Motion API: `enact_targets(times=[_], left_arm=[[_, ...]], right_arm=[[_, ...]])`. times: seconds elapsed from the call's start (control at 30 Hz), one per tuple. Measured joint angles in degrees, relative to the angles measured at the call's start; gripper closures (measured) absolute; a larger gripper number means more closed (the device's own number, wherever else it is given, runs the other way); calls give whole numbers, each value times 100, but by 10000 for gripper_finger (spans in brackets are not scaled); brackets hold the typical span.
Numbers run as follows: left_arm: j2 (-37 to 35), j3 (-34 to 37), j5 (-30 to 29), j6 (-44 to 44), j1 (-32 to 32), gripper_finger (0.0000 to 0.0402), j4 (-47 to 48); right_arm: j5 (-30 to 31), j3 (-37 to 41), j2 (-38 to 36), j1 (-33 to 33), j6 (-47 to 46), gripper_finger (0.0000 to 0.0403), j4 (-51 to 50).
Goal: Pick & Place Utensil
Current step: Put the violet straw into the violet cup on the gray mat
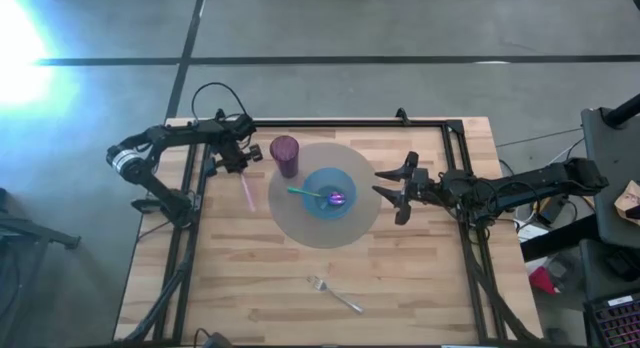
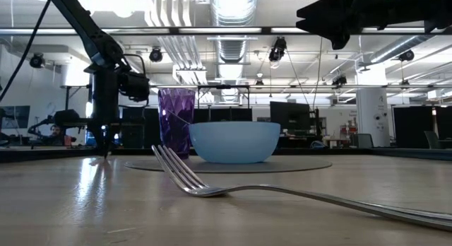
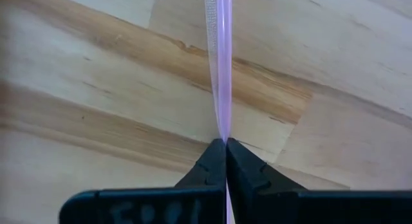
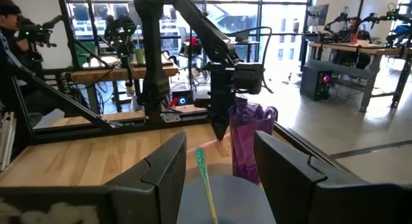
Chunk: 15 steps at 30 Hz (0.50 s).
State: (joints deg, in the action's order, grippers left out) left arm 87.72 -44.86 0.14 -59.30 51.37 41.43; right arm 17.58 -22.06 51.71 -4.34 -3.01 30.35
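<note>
Left wrist view: left pincer (image 3: pixel 225 141) is clenched on the pink utensil (image 3: pixel 222 69), lying on the tabletop (image 1: pixel 420 278) beside the purple cup (image 1: pixel 285 154). Risk: thin handle slips during lift. Right pincer (image 1: pixel 392 188) waits released near the bowl.

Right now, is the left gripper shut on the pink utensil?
Yes: the left gripper is shut, fingers meeting on the pink utensil.
</note>
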Motion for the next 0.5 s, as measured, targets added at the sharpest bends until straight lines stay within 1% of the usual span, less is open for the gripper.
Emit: enact_targets(times=[0.07, 0.13, 0.5], left_arm=[[-86, -10, -1, 123, 2, 401, 13], [-195, -30, -129, 236, 9, 401, -35], [-877, -44, -73, 652, 55, 401, -1]], right_arm=[[0, 0, 0, 0, 0, 225, -3], [0, 0, 2, -2, 0, 225, -5], [-2, 0, -1, -2, 0, 225, -14]])
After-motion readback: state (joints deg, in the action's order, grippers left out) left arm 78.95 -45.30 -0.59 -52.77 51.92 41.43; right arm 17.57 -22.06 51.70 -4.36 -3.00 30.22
